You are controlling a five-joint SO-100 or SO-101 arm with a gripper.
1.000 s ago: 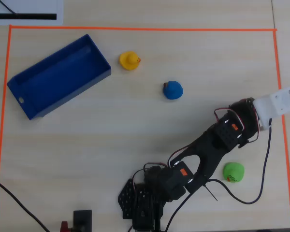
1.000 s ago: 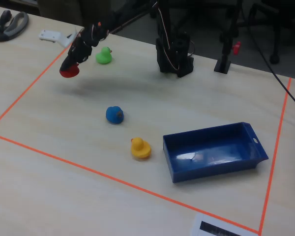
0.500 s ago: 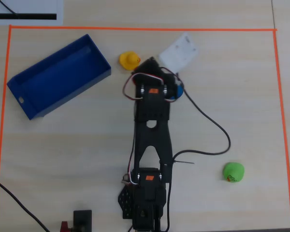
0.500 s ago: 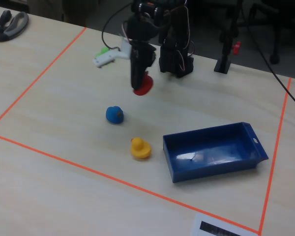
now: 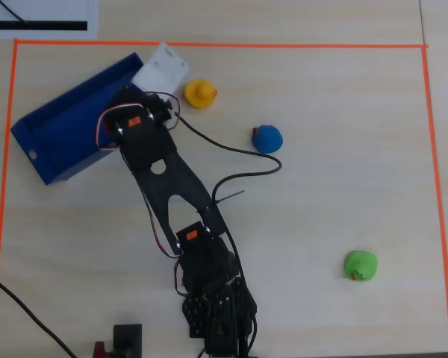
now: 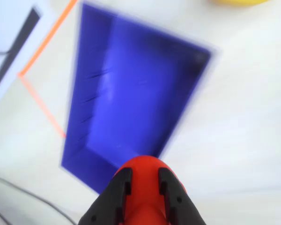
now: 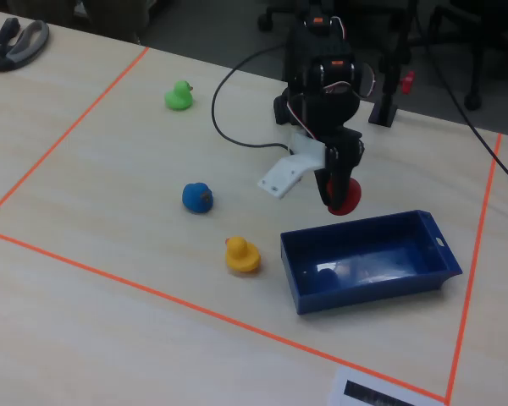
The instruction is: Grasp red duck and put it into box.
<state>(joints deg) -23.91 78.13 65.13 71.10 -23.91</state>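
In the wrist view, nearest the camera, the gripper [image 6: 143, 180] has its two black fingers [image 6: 119, 187] clamped on the red duck [image 6: 143, 171], whose rounded red body bulges up between and beyond the fingertips. Just past the duck lies the box [image 6: 96, 89], its blurred dark blue floor stretching away from the gripper, with one low wall right under the duck. The orange tape line [image 6: 40, 101] runs along the table beside the box's left wall in this view.

In the fixed view the gripper [image 7: 343, 196] hangs above the table with the red duck [image 7: 347, 199] held clear of the surface, over the far long wall of the box [image 7: 368, 288]. The yellow duck [image 7: 241, 254] sits just left of the box, the blue duck [image 7: 197, 197] farther back, and the green duck [image 7: 179, 96] farthest.
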